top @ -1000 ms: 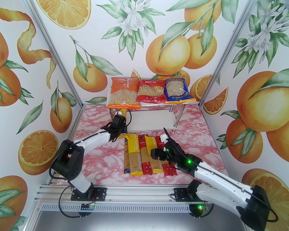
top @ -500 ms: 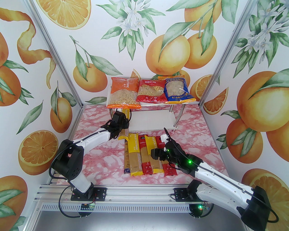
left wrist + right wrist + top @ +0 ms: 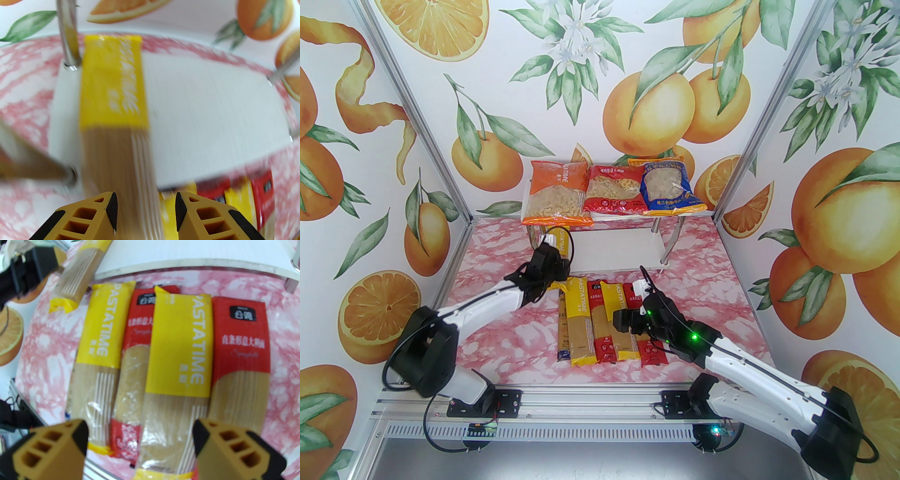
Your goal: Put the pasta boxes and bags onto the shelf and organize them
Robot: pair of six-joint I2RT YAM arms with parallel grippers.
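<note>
Changed since a second ago: left arm (image 3: pixel 487 300) folded lower, black elbow block swung down and out toward the side wall, forearm flatter over the counter (image 3: pixel 497 337). Yellow pack (image 3: pixel 112 93) further onto the shelf (image 3: pixel 211 105) than before. Right arm (image 3: pixel 745 370) as it was.

On the left: reaches low and forward, wrist about level. Left hand (image 3: pixel 145 207) partly open, pads on either side of the pack's tan near stretch, the right pad clear of it, the left pad (image 3: pixel 112 206) overlapping its edge. No firm grip visible.

Ahead of this hand: the yellow pack, lengthwise along the lower board's left edge, printed end furthest away, just beside a chrome leg (image 3: pixel 68 35) to the hand's left. Beneath the hand: the pack's crimped tail, hanging past the board's near edge.

On the right: upper link laid out sideways, forearm doubling back inward, wrist tipped down. Right hand (image 3: pixel 140 439) wide open, holding nothing, hovering above the row on the counter.

Directly below it: second yellow pack (image 3: pixel 180 340). To its right: red pack (image 3: pixel 241 338). To its left: other red pack (image 3: pixel 133 338), then third yellow pack (image 3: pixel 100 333). All side by side, touching or overlapping, pointing toward the shelf.

Well ahead of both hands, on the top board: orange bag (image 3: pixel 555 194), red bag (image 3: pixel 611 190), blue bag (image 3: pixel 670 187), side by side.
</note>
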